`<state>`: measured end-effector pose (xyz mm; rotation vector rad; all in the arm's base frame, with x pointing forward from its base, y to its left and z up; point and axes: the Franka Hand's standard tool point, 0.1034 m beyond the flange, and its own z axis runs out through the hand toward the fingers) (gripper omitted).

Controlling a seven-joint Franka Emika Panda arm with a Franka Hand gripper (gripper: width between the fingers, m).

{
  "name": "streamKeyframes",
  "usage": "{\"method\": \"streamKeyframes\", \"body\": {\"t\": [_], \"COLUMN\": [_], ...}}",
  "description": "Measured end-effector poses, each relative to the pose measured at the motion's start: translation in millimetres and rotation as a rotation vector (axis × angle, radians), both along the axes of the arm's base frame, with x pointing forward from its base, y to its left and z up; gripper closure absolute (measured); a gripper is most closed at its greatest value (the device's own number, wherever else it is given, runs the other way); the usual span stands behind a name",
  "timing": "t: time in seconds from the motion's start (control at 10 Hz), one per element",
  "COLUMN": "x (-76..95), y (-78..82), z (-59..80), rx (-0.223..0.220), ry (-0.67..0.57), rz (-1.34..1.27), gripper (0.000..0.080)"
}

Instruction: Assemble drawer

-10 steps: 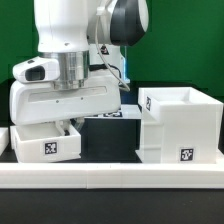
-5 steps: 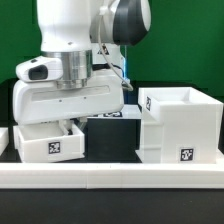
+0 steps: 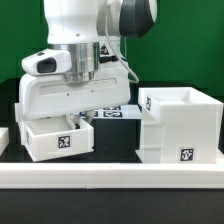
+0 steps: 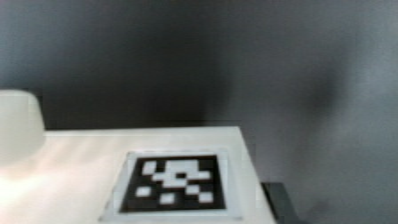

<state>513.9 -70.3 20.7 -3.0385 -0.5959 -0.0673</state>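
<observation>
Your gripper (image 3: 76, 118) down in the white tagged tray (image 3: 40, 141), its grip you cannot tell, hollow tagged box shell (image 3: 165, 135) nearby

A blurred white panel (image 4: 63, 165) carries a black-and-white tag (image 4: 175, 185). Past the tag is a dark grey background (image 4: 214, 60). Near the tag, a pale rounded shape (image 4: 15, 120) is too blurred to identify.
</observation>
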Motion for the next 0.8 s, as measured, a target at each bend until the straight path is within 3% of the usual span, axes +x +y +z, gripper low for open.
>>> {"method": "streamKeyframes", "body": {"t": [0.8], "x": [1.1], "y": [7.0], "z": [-0.9], "rx": [-0.065], "ry": [0.000], "rz": [0.677], "gripper": [0.0758]}}
